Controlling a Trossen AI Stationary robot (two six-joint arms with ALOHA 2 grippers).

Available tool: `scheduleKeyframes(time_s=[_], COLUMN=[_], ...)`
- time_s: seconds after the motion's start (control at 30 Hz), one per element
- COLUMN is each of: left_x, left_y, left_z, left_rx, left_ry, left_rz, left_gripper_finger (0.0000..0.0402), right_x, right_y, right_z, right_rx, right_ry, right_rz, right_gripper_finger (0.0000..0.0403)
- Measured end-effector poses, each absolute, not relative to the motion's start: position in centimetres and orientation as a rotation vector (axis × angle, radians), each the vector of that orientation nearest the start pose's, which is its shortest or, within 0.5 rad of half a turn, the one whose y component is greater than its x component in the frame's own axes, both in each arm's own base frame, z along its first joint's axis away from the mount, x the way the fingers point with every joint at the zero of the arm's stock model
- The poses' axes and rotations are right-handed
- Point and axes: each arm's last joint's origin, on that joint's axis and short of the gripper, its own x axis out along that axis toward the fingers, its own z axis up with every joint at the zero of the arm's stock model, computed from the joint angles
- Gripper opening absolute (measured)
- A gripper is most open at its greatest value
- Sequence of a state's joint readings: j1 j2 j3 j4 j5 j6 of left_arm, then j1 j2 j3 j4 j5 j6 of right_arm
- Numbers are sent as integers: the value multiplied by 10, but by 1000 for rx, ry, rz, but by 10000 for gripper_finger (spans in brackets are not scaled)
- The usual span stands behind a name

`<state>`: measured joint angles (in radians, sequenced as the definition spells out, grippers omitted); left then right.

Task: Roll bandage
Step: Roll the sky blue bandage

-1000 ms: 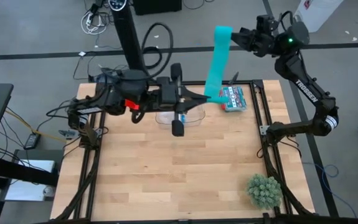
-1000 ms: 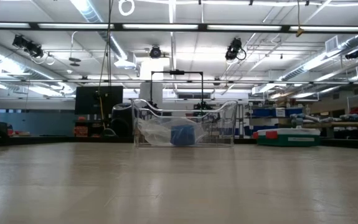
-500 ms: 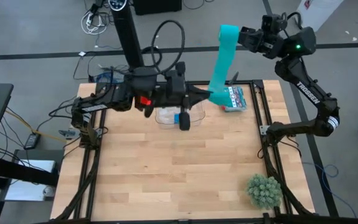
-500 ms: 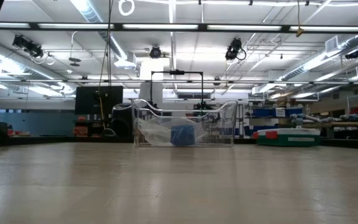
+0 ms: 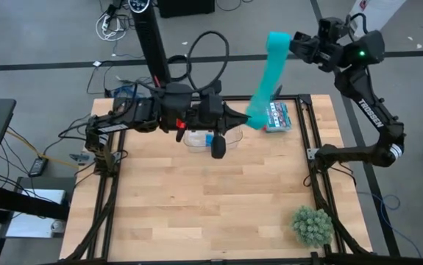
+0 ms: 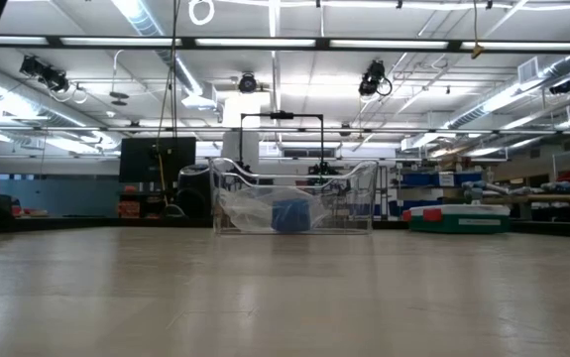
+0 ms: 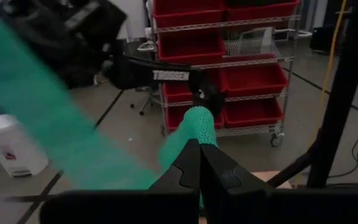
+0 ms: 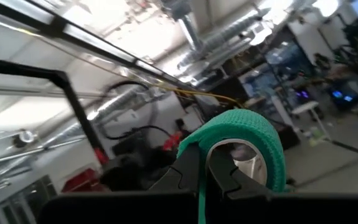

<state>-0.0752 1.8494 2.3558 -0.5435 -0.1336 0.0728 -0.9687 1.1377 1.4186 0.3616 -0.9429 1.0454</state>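
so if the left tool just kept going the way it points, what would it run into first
Probably the bandage itself. The left tool is shut on its lower end and points toward the right arm, and the teal strip stretches ahead up to the right tool. Beyond that, depth is unclear.

We see the bandage (image 5: pixel 265 81), a teal-green fabric ribbon, hanging slack in mid-air above the surface's far edge, its upper end looped over, its lower end beside a clear container.
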Motion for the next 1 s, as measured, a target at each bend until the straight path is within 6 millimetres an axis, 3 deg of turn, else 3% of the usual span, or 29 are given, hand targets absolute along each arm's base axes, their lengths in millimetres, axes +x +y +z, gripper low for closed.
scheduleKeyframes(time_s=[0.53, 1.0], left_x=[375, 374], left_y=[-35, -51], left_z=[524, 525], left_rx=[44, 42], left_ry=[34, 17], left_rz=[-2, -44], left_gripper_finger=[4, 5], right_x=[128, 108], right_y=[-194, -208], right_z=[499, 497], right_rx=[523, 542], right_ry=[-225, -186], right_rz=[116, 82], right_gripper_finger=[0, 0])
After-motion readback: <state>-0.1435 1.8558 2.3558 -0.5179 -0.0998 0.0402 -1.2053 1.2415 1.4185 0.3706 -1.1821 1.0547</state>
